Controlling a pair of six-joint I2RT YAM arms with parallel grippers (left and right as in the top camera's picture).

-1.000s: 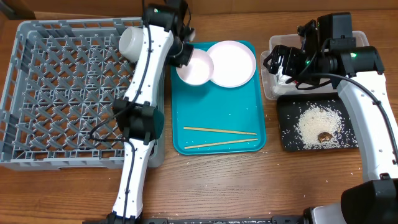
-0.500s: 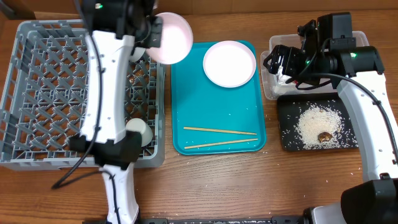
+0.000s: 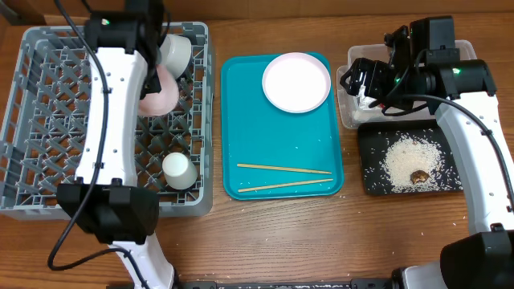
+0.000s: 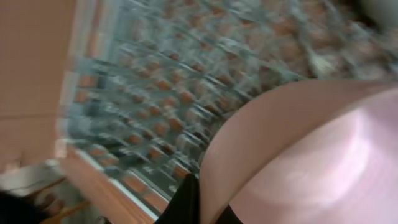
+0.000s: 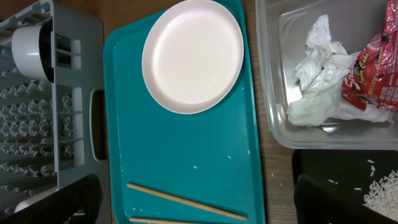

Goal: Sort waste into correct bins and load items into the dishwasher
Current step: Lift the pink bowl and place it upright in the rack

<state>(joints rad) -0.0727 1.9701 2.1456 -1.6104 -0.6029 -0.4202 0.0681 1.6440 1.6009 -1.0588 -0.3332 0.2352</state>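
Observation:
My left gripper (image 3: 152,79) is shut on the rim of the pinkish-white bowl (image 3: 161,96) and holds it over the right part of the grey dish rack (image 3: 48,120). The left wrist view is blurred; the bowl (image 4: 311,155) fills its right side, with a black finger (image 4: 186,205) on the rim. A white cup (image 3: 173,51) lies on its side in the rack and a white cup (image 3: 178,170) stands near the rack's front. The plate (image 3: 296,83) sits on the teal tray. My right gripper (image 5: 199,208) is open and empty, above the clear tub (image 3: 351,112).
The tub (image 5: 273,118) holds the white napkin (image 5: 317,81) and red wrapper (image 5: 373,74). The black tray (image 3: 373,181) holds rice (image 3: 409,156) and a brown scrap (image 3: 419,177). Two chopsticks (image 3: 285,168) lie on the teal tray (image 3: 241,120).
My left arm has carried the pinkish-white bowl from the teal tray leftward and over the dish rack. The right arm has not moved.

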